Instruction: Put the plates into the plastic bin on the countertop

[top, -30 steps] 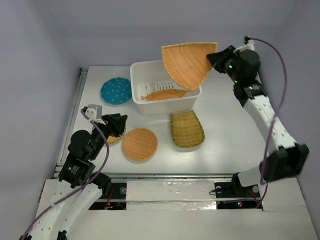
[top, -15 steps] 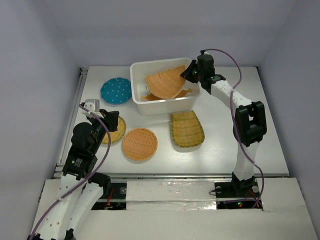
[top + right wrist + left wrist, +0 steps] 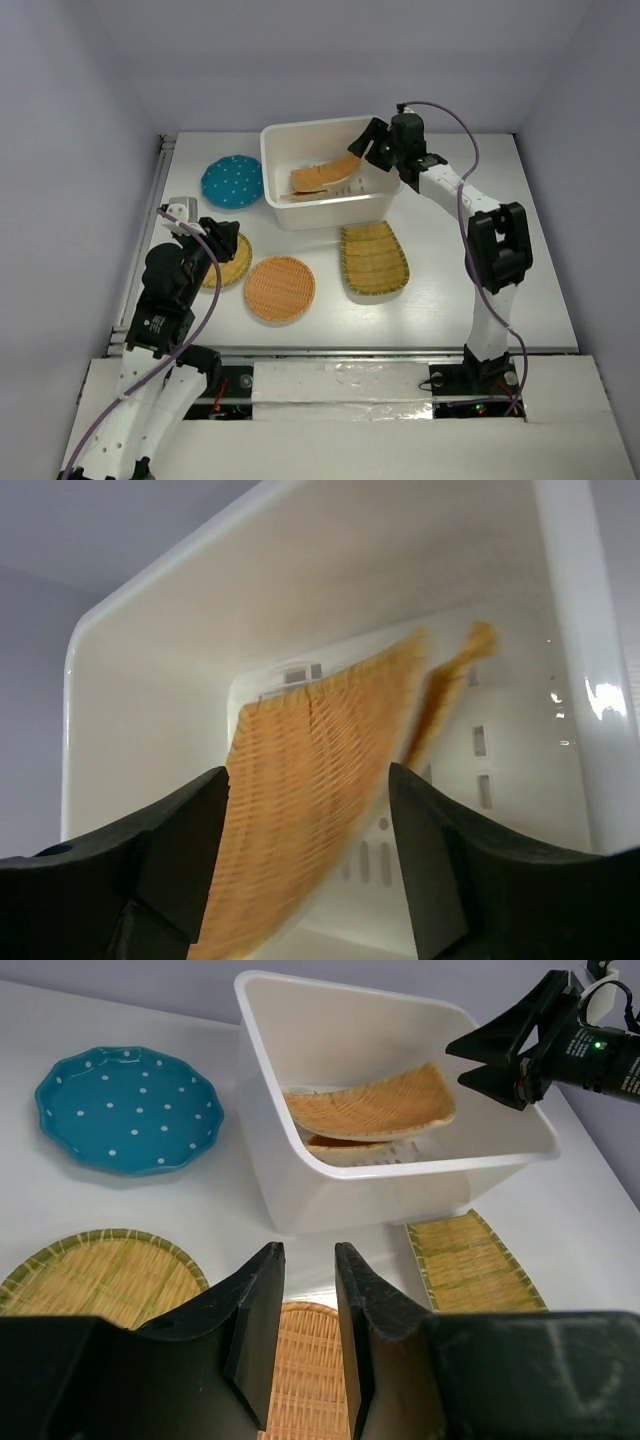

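Countertop point(image 3: 440, 250): flat, plain white and matt, boxed in by pale lavender-grey walls. At far centre I note the plastic bin point(image 3: 335, 212), a smooth white tub with rounded corners, a rolled rim and a slotted floor. Two orange woven plates lie inside it, the fan-shaped plate point(image 3: 372, 1108) tilted on top of the lower plate point(image 3: 345, 1148). The right gripper point(image 3: 458, 1063) hangs at the bin's right end beside the fan's edge, jaws spread wide and gripping nothing.

Outside the bin lie four plates:
- the glossy teal plate point(image 3: 232, 181), white-dotted with a scalloped rim
- the round orange plate point(image 3: 280, 288)
- the green-edged scoop plate point(image 3: 373, 257)
- the green-edged round plate point(image 3: 95, 1275)

The left gripper point(image 3: 308, 1252) hovers above that last one, its fingers narrowly parted and empty.
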Controlling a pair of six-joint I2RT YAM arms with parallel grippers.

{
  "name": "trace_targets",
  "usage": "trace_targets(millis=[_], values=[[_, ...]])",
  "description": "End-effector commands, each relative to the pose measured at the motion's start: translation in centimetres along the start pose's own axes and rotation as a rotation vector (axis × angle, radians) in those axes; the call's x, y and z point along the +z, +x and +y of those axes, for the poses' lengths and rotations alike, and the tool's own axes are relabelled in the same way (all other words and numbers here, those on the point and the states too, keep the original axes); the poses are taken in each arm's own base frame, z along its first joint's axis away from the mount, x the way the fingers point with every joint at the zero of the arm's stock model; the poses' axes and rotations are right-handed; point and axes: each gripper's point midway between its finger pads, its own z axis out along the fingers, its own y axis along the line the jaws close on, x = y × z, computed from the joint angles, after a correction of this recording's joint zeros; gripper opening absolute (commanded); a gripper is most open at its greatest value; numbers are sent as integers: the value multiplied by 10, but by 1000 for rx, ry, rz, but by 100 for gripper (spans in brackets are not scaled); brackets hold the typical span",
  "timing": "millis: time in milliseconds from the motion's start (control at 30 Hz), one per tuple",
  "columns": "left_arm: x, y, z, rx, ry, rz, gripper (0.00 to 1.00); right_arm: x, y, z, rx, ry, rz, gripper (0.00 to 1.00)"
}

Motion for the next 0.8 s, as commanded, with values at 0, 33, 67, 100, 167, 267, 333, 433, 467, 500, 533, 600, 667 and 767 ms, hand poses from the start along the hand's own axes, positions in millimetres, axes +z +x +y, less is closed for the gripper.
trace_targets(millis=[0,33,67,100,167,267,333,433,467,500,533,600,667,767], values=[[-5,-24,-12,-4,49,-76,25,-35,-51,55,-48,-121,-134,72],[-6,-25,-13,-4,51,-78,25,-39,-55,57,-52,-119,-147,78],[-7,-26,-13,-2,55,-85,25,-45,-60,62,-66,-126,-160,79],[-8,-27,-14,-2,56,-88,26,-51,-64,65,-75,-132,-171,79],[-10,-27,-16,0,64,-91,26,-70,-76,75,-102,-145,-210,79],[-13,-29,-19,2,75,-97,28,-105,-86,82,-147,-151,-257,73],[-15,-30,-22,2,85,-103,29,-123,-90,80,-165,-135,-289,52],[-20,-32,-24,3,94,-116,30,-154,-80,70,-197,-113,-302,8],[-22,-35,-24,2,94,-128,31,-173,-81,74,-208,-127,-324,0],[-23,-35,-26,2,102,-128,31,-172,-61,57,-212,-103,-282,0],[-24,-36,-26,2,104,-132,32,-176,-51,54,-219,-115,-258,0],[-27,-37,-29,3,114,-140,33,-194,-39,50,-234,-129,-251,0],[-28,-39,-28,3,112,-147,35,-194,-10,27,-243,-103,-193,0],[-30,-39,-31,3,123,-150,35,-201,25,-1,-237,-62,-121,0]])
